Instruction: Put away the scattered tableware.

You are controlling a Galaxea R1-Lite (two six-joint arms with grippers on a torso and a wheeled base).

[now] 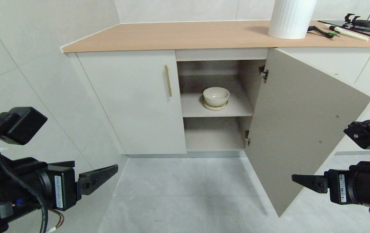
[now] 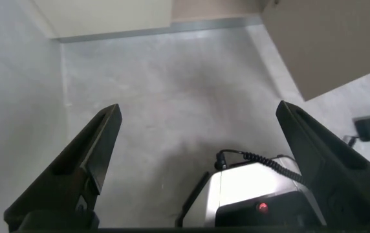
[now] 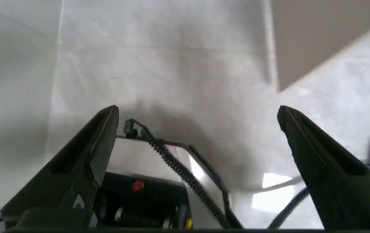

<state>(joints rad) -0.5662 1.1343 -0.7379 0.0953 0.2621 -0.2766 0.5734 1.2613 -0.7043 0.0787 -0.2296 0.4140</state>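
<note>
A cream bowl sits on a small plate on the middle shelf of the open cabinet. The cabinet's right door is swung wide open toward me; the left door is closed. My left gripper hangs low at the left, far from the cabinet, and is open and empty. My right gripper hangs low at the right, in front of the open door, also open and empty.
On the wooden countertop stand a white ribbed container, a black-handled utensil and a pale utensil near a gas hob. Tiled wall at the left. Grey floor lies before the cabinet.
</note>
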